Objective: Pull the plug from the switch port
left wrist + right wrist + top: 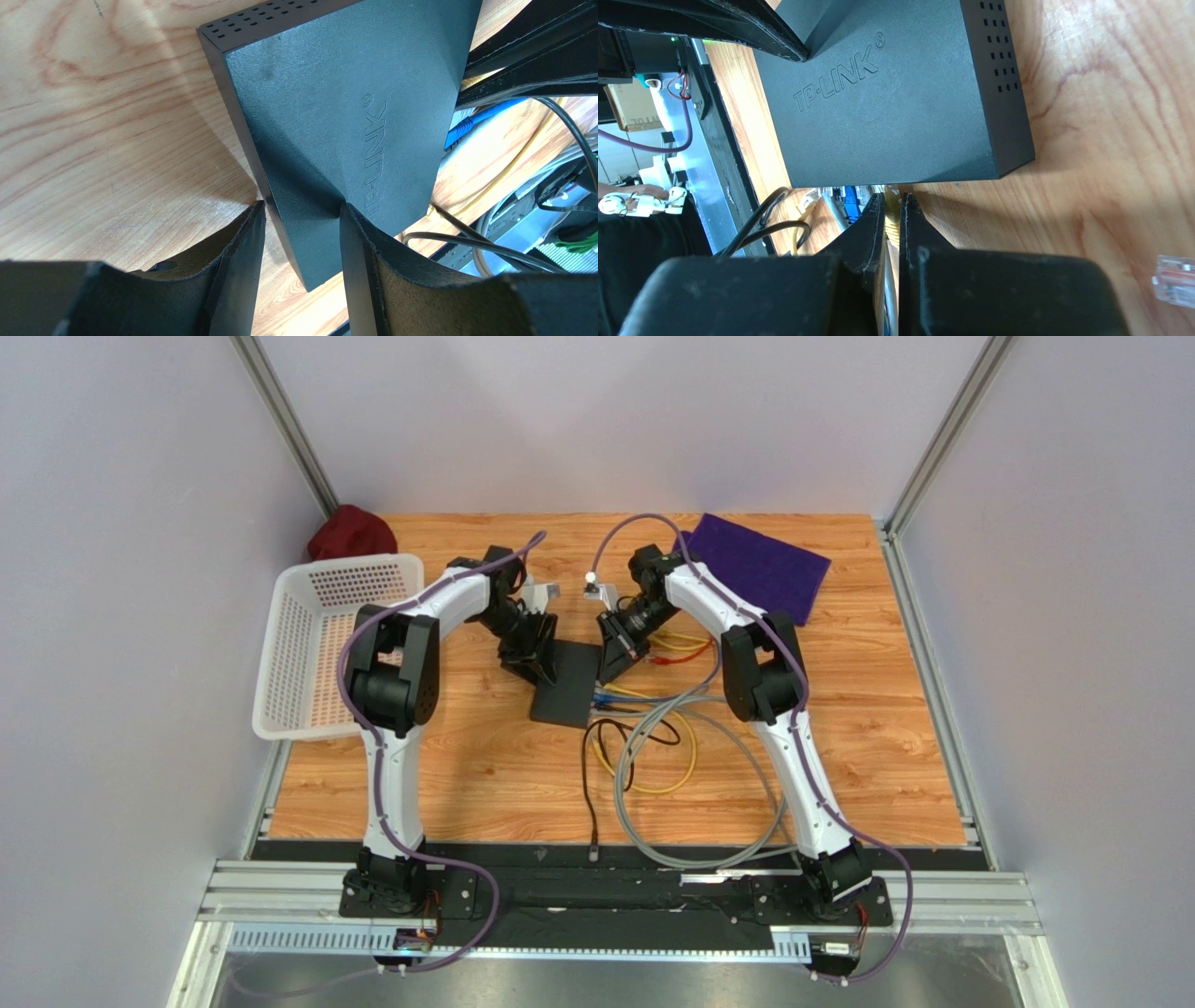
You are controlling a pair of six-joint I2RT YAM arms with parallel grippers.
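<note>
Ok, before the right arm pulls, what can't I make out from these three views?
1. Ports on the switch: right wrist view, the port face is turned away, behind the right gripper; top view, too small and partly under that gripper.
2. What the right gripper pinches: only a yellow sliver shows between its shut fingers.
3. Port end of the blue plug: left wrist view, behind the edge of the switch.

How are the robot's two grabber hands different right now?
The left gripper has its fingers wide apart, clamping a corner of the black switch. The right gripper has its fingers squeezed almost together. The left gripper holds the box itself, while the right gripper seems to pinch a thin yellow cable at the side where the cables go in. Both have black fingers, and both are at the switch.
</note>
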